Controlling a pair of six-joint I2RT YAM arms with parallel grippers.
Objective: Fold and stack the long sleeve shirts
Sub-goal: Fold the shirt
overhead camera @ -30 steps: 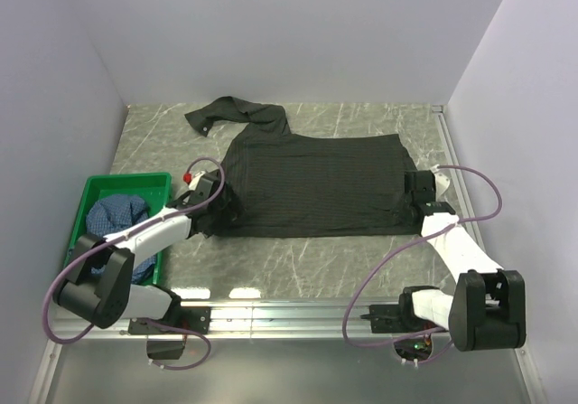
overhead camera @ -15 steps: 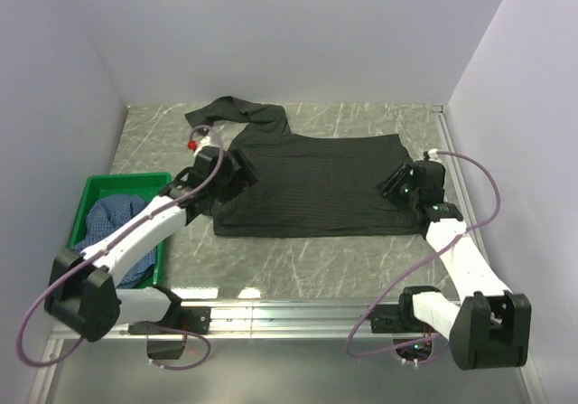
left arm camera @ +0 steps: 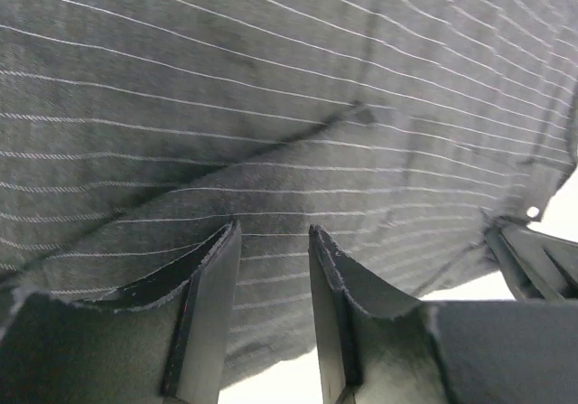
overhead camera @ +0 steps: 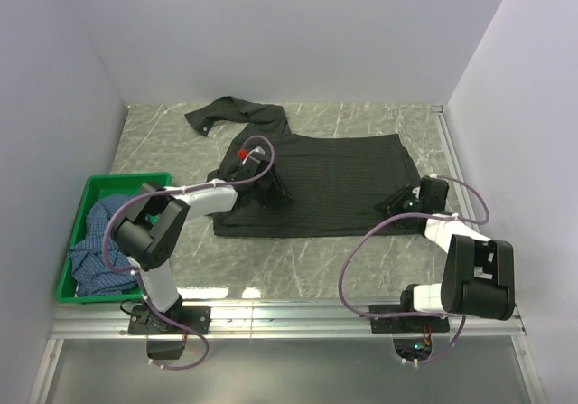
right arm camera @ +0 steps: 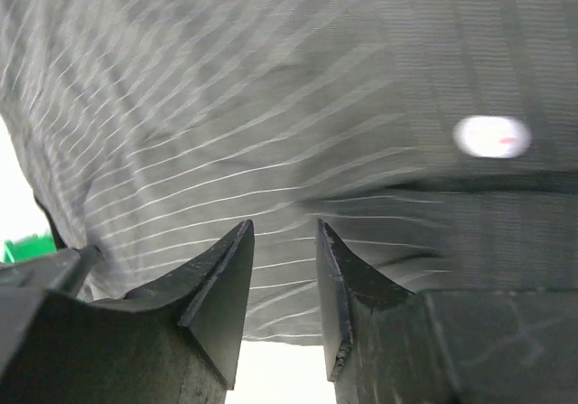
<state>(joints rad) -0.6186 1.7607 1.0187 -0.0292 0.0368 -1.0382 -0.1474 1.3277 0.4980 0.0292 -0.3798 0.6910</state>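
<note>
Saw the left gripper [left arm camera: 271,232] and right gripper [right arm camera: 284,228] both half-closed against striped cloth; could not tell whether either had pinched a fold. Found the black shirt [overhead camera: 334,178] spread on the counter [overhead camera: 298,259], long axis running left to right between them, each gripper nearest its own end. Noted the blue shirt [overhead camera: 95,241] bunched in the green crate [overhead camera: 126,180], far left.
</note>
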